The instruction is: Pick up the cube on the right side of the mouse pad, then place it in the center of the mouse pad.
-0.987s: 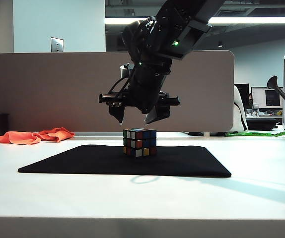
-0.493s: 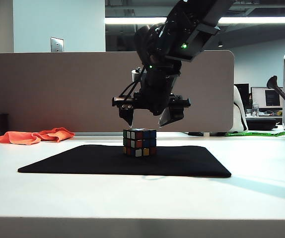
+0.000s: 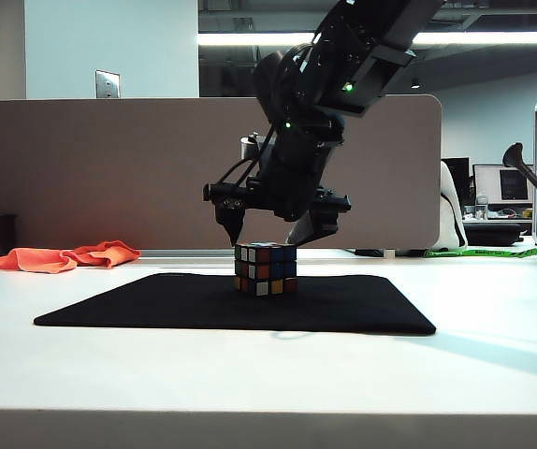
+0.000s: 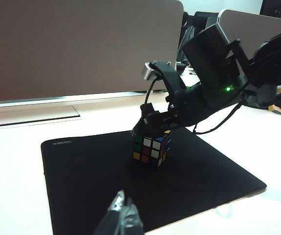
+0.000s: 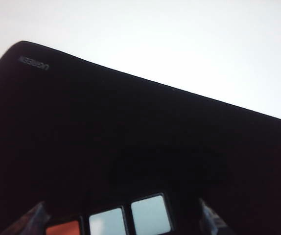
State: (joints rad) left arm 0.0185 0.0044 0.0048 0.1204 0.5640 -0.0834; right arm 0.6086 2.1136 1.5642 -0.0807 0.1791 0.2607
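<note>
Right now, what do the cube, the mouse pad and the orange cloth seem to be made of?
Cube: likely hard plastic, black frame with glossy coloured stickers. Mouse pad: probably fabric-topped, matte black, thin, no glare. Orange cloth: soft fabric, crumpled in folds. The open right gripper hangs just above the cube.

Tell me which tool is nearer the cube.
Right. The right tool hangs open just above the cube on the mouse pad; the left tool is held higher up, off to the side.
</note>
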